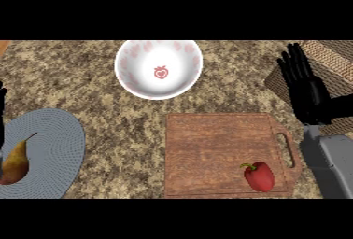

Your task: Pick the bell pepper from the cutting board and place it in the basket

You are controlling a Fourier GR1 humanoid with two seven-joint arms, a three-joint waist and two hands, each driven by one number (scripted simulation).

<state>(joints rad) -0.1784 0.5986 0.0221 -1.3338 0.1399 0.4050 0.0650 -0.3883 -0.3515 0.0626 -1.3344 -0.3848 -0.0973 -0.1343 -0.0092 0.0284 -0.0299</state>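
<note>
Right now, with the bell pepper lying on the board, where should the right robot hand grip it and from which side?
Grip the bell pepper across its red body, coming down from above. It lies on its side near the cutting board corner, green stem pointing up-left, so the stem is a poor hold and the broad flanks are exposed. The right robot hand, open above the basket, is nearest.

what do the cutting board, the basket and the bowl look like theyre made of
Cutting board: looks like wood, matte reddish brown with visible grain streaks and a cut-out handle. Basket: seems woven wicker or straw, tan with a criss-cross weave. Bowl: probably glazed ceramic, smooth white with pink strawberry prints.
</note>
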